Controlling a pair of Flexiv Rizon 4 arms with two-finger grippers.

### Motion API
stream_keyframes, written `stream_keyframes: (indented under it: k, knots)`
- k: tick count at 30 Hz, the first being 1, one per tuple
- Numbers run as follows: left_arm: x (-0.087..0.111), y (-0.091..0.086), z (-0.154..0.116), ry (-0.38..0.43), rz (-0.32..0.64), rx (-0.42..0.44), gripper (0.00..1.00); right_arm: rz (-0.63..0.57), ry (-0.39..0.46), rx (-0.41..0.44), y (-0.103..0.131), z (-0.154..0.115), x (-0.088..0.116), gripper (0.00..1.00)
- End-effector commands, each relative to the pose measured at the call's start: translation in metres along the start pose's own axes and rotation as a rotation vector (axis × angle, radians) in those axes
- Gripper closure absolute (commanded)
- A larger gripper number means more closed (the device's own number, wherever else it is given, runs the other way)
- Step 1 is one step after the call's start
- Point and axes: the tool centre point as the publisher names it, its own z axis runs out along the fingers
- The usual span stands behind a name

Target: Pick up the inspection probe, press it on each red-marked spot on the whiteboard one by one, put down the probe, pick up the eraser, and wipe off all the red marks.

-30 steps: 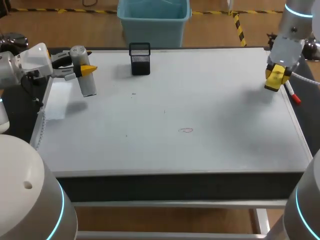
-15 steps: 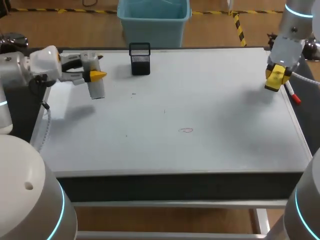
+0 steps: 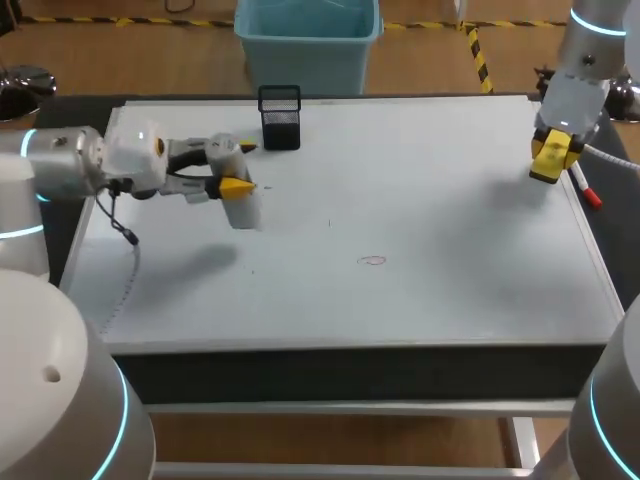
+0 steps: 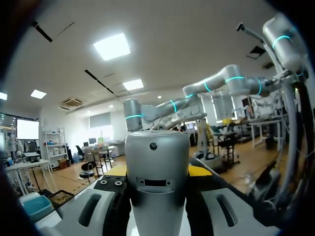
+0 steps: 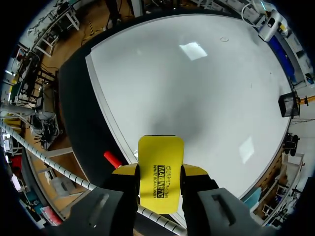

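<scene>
While the left gripper point(image 3: 240, 167) sits in the upper left of the head view, its two yellow-tipped fingers clamp the inspection probe point(image 3: 243, 208), a silver-grey cylinder, from both sides. The probe's lower end points toward the whiteboard point(image 3: 430, 200); it seems to hang clear of the surface, though that is hard to judge from above. One small red mark point(image 3: 372, 261) lies near the middle of the frame, well apart from the probe. A black mesh holder point(image 3: 279, 118) stands at the top edge of the board, near the left gripper. At the upper right, the right gripper point(image 3: 551, 158) pinches the yellow eraser point(image 5: 161, 162) between its fingers, with a red-capped marker point(image 3: 585, 190) lying just beside it.
</scene>
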Motion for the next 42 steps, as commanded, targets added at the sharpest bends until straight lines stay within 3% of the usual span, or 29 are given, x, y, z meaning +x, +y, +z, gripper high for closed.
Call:
stream_keyframes:
  k: [1,9,19,29,42]
  knots:
    - [0.0,0.013,0.03,0.061,-0.017,0.039,1.0,-0.002,0.003,0.001,-0.001,-0.001,0.0,1.0]
    - [0.013,0.019,0.095,0.207,-0.035,0.02,1.0,-0.002,0.003,0.001,-0.001,-0.001,0.0,1.0]
    - [0.022,0.034,0.154,0.28,-0.051,0.03,1.0,-0.002,0.003,0.001,-0.001,-0.001,0.0,1.0]
    - [0.035,0.048,0.19,0.333,-0.098,0.028,1.0,-0.002,0.003,0.001,-0.001,-0.001,0.0,1.0]
    - [0.035,0.057,0.2,0.331,-0.136,-0.014,1.0,-0.002,0.003,0.001,-0.001,-0.001,0.0,1.0]
